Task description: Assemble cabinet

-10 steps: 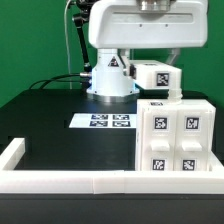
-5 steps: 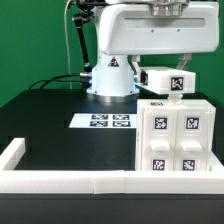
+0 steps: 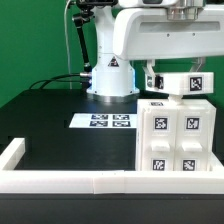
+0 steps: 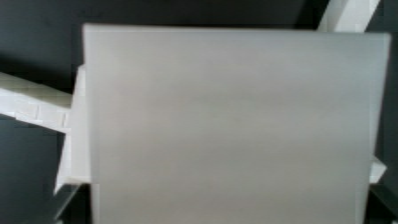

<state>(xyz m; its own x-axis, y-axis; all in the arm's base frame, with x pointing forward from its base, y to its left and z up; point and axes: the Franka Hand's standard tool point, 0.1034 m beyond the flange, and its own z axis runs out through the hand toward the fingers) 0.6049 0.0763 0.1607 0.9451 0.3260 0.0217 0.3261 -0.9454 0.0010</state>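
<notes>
The white cabinet body (image 3: pixel 176 138) stands at the exterior view's right, against the low border wall, with several square tags on its front face. My gripper (image 3: pixel 172 70) is shut on a flat white cabinet panel (image 3: pixel 186 84) that bears a tag. It holds the panel in the air just above the top of the body, apart from it. In the wrist view the panel (image 4: pixel 222 120) fills most of the picture and the fingertips show at its two sides, at the bottom. A white edge of the body (image 4: pixel 32 103) shows beside it.
The marker board (image 3: pixel 105 122) lies flat on the black table in front of the robot base (image 3: pixel 110 78). A low white border wall (image 3: pixel 70 181) runs along the table's front and the exterior view's left side. Cables (image 3: pixel 60 80) trail behind.
My gripper has carried the panel toward the exterior view's right, above the cabinet body. The body has not moved.
</notes>
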